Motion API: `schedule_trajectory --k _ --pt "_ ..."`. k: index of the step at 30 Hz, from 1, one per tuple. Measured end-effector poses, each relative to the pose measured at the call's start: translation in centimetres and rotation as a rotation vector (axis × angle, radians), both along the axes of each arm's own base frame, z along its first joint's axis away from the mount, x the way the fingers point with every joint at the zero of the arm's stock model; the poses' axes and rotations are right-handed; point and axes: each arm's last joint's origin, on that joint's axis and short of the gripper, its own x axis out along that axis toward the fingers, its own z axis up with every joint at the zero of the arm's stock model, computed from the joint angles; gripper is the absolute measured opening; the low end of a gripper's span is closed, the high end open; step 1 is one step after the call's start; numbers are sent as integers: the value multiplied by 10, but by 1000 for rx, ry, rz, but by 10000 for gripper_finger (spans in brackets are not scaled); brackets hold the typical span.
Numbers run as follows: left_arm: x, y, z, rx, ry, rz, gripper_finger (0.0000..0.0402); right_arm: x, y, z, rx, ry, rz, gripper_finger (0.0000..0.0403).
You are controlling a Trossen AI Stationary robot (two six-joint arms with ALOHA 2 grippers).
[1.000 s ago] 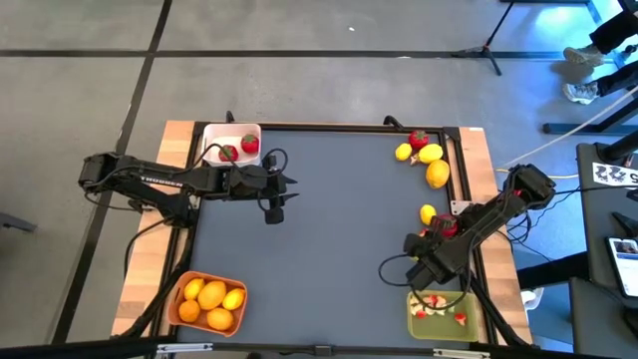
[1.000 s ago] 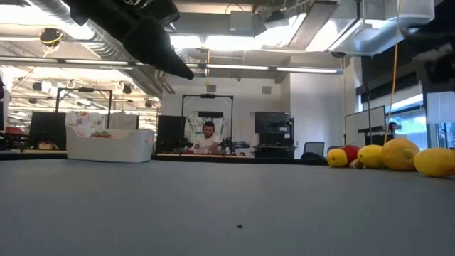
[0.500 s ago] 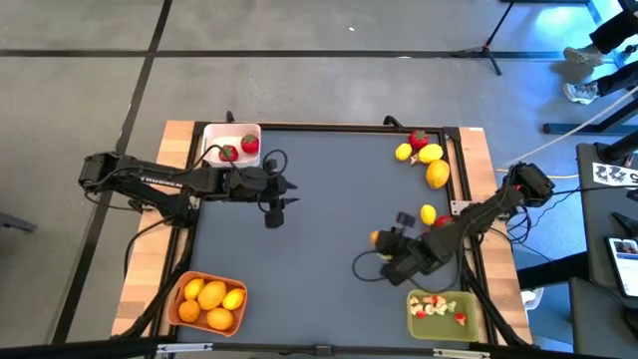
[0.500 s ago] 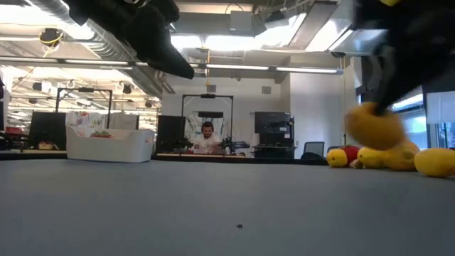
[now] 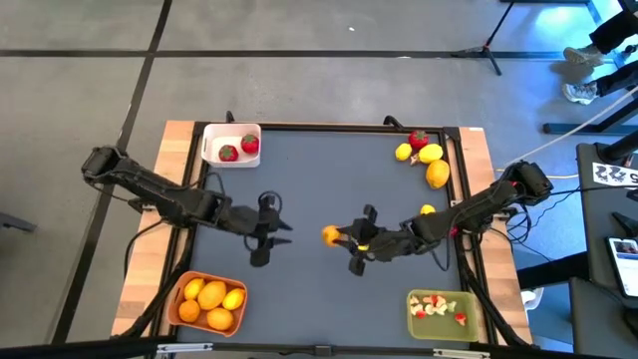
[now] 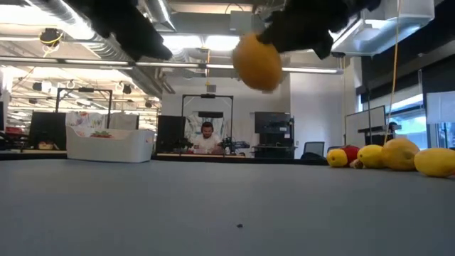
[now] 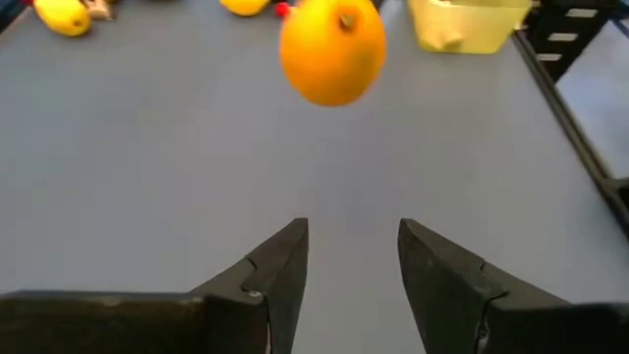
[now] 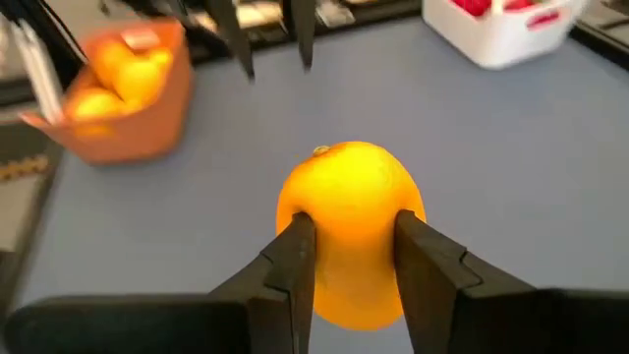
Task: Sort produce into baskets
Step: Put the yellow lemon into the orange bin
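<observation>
table: dark mat [image 5: 319, 179] with wooden border strips left and right; the wide middle and far-centre stretch is bare, clutter sits only at corners and the right edge
left arm: reaches in from the left edge, left gripper [image 5: 261, 239] above the mat left of centre, fingers [image 7: 280, 270] spread a little with bare mat between them, holding nothing
right arm: stretches from the right edge toward centre, right gripper [image 5: 341, 235] raised off the mat, fingers [image 8: 295, 258] pinching an orange citrus [image 8: 350, 228]
orange citrus: mid-table, in the air, between the two grippers
orange basket [image 5: 206, 302]: near-left corner, lemons and citrus inside
olive-green basket [image 5: 444, 312]: near-right corner, small red and pale bits inside
white basket [image 5: 231, 143]: far-left corner, two strawberries inside
loose produce: lemons [image 5: 431, 155] and a strawberry [image 5: 419, 139] bunched at the far-right edge, one lemon [image 5: 427, 210] just beside the right arm
</observation>
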Motion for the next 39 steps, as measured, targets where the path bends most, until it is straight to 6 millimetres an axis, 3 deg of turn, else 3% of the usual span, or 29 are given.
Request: schedule_trajectory --k 6,12,21,31,39 --pt "-7 -27 0 -15 -26 -18 155 6 5 8 97 -112 14 110" --pt "-6 -35 4 -88 -85 -2 155 21 12 -1 143 -197 24 111" --pt "-3 -30 6 -84 -102 12 160 30 14 6 132 -341 49 111" --pt "6 -17 9 -99 -157 71 245 35 3 10 48 -367 50 111" --pt "27 -19 2 -58 -263 104 257 39 -7 17 71 -438 37 111"
